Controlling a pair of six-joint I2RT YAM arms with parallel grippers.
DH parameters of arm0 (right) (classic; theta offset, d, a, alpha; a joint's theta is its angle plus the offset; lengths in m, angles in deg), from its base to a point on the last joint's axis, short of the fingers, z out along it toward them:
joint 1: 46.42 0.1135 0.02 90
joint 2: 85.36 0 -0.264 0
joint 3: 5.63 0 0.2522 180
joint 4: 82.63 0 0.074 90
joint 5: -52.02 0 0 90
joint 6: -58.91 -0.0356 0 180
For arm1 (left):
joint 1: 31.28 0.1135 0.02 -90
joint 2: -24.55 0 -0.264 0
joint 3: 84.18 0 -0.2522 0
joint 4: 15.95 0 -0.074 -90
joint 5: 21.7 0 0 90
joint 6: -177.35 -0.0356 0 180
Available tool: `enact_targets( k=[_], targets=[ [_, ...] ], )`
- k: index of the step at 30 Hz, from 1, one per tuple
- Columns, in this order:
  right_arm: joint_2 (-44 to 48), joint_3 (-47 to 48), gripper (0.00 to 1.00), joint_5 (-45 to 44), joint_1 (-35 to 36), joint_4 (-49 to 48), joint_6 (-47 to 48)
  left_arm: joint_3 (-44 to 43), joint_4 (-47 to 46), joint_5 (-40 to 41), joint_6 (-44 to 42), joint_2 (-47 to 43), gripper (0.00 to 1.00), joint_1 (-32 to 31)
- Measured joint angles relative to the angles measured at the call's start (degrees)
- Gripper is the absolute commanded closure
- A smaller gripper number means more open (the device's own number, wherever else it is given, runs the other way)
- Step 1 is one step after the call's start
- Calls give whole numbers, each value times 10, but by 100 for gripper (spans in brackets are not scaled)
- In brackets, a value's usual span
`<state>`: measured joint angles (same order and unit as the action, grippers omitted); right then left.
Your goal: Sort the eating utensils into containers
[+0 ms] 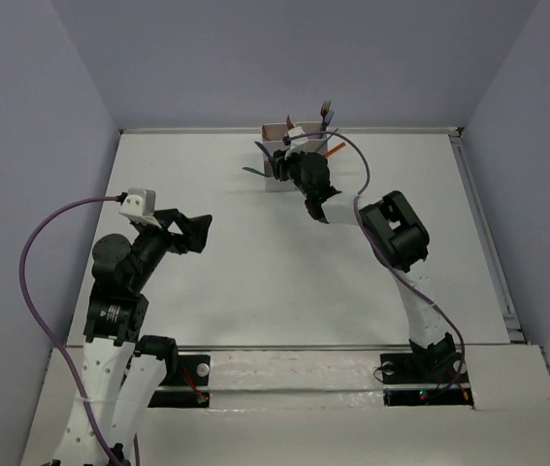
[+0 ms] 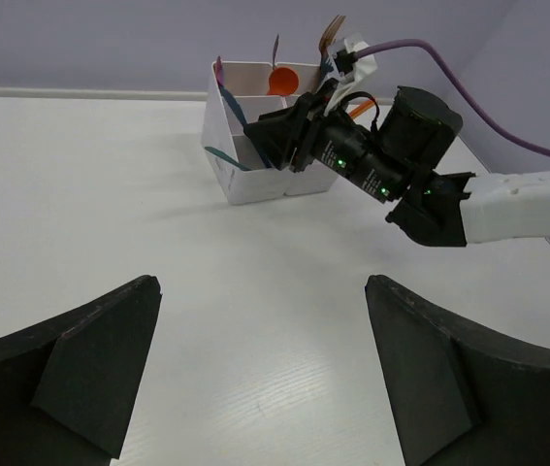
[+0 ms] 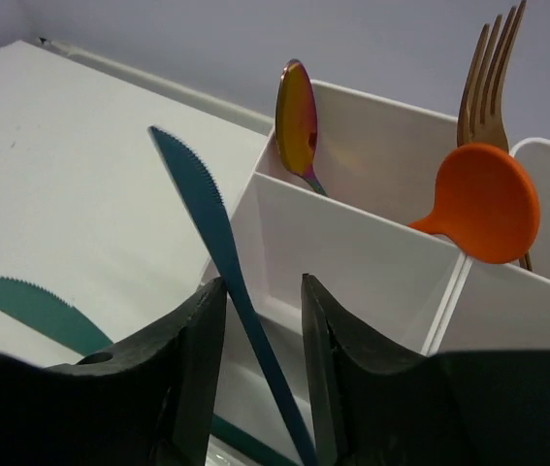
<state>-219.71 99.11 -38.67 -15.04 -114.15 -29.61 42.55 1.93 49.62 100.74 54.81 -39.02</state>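
Note:
The white containers (image 3: 352,243) stand at the table's far middle (image 1: 276,129). My right gripper (image 3: 262,286) hovers over their near left box, jaws slightly apart. A teal knife (image 3: 207,209) runs slantwise between the jaws, its serrated tip up, with a gap beside it. A second teal knife (image 3: 22,306) sticks out to the left. A copper-purple spoon (image 3: 297,121), a copper fork (image 3: 488,87) and an orange spoon (image 3: 483,204) stand in the far boxes. My left gripper (image 2: 262,286) is open and empty above bare table, well short of the containers (image 2: 250,180).
An orange stick (image 1: 335,150) pokes out of the containers' right side. The right arm's elbow (image 1: 396,228) hangs over the table's right middle. A purple cable (image 1: 362,165) loops over it. Walls close the table's far edge and both sides.

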Motion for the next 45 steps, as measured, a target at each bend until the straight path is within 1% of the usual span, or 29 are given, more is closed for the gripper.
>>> enact_targets(
  k=[4, 6, 9, 10, 11, 13, 14, 15, 17, 20, 25, 26, 27, 30, 31, 33, 36, 40, 45],
  targets=[
    [31, -41, 53, 0, 3, -3, 1, 0, 0, -1, 0, 0, 1, 3],
    [63, -61, 52, -2, 6, -2, -2, 0, 0, -1, 0, 0, 1, 5],
    [124, -90, 46, -3, 11, -9, -12, 0, 0, -2, 0, 0, 1, 9],
    [146, -103, 41, -6, 13, -15, -16, 0, 0, -2, 0, 0, 1, 10],
    [165, -111, 39, -8, 16, -17, -19, 0, 0, -2, 0, 0, 1, 11],
    [212, -133, 31, -12, 22, -14, -33, 0, 0, -2, 0, 0, 1, 13],
    [235, -146, 20, -15, 25, -12, -41, 0, 0, -2, 0, 0, 1, 14],
    [255, -156, 1, -15, 28, -5, -51, 0, 0, -2, 0, 0, 1, 15],
    [295, -190, 0, -16, 33, 4, -80, 0, 0, -2, 1, -1, 1, 16],
    [376, -275, 0, 1, 37, 21, -127, 0, 0, -2, 3, -3, 1, 20],
    [499, -353, 0, 42, 38, 105, -183, 0, -1, -8, 4, -7, 1, 22],
    [548, -375, 0, 45, 39, 132, -192, 0, -1, -10, 4, -10, 1, 22],
    [578, -387, 0, 45, 39, 144, -195, 0, -1, -10, 4, -14, 1, 22],
    [725, -439, 0, 20, 39, 180, -208, 0, -1, -10, 4, -34, 1, 22],
    [751, -449, 0, 7, 39, 186, -211, 1, 0, -10, 4, -44, 1, 22],
    [838, -478, 0, -34, 40, 217, -221, 1, -5, -10, 4, -66, 1, 22],
    [927, -521, 0, -80, 40, 259, -225, 1, -21, -10, 4, -89, 1, 22],
    [985, -565, 0, -141, 40, 322, -227, 1, -25, -8, 4, -97, 1, 22],
    [990, -608, 0, -169, 40, 382, -243, 2, -25, -8, 3, -96, 1, 22]
  ],
)
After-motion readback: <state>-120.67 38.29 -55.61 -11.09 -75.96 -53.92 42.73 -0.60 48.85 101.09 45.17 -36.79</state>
